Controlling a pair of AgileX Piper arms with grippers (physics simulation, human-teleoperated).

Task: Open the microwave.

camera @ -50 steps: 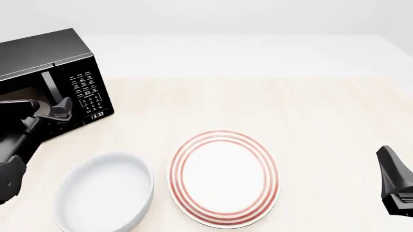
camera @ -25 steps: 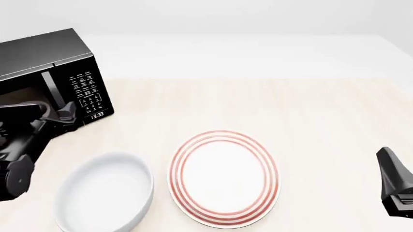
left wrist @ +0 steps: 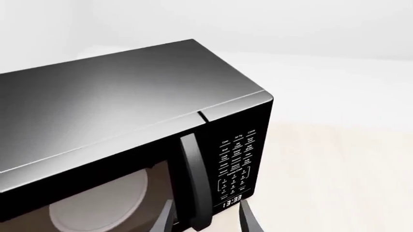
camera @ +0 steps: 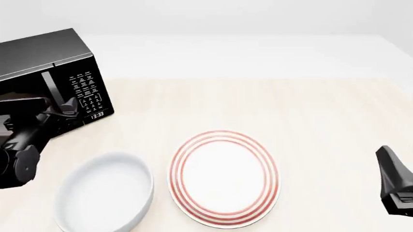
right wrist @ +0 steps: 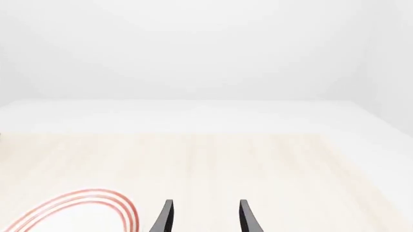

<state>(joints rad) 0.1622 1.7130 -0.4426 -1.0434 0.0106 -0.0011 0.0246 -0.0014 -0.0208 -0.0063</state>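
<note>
The black microwave [camera: 48, 63] stands at the table's far left, its dark glass door closed. In the left wrist view, the microwave [left wrist: 129, 111] fills the frame, with the keypad [left wrist: 237, 162], the clock reading 13:33 and the round turntable [left wrist: 96, 203] behind the glass. My left gripper [camera: 55, 108] is open right in front of the door. Its fingers [left wrist: 248, 220] stand on either side of the lower end of the vertical door handle [left wrist: 193, 174], without closing on it. My right gripper [camera: 387, 159] is open and empty low at the right edge; it also shows in the right wrist view [right wrist: 205, 212].
A white plate with red rings [camera: 224, 178] lies near the front middle of the wooden table; its rim shows in the right wrist view [right wrist: 77, 205]. A white bowl [camera: 106, 191] sits to its left, just right of my left arm.
My left gripper has moved a little up and forward, closer to the microwave door, and the arm behind it has swung. The right arm has not moved.
</note>
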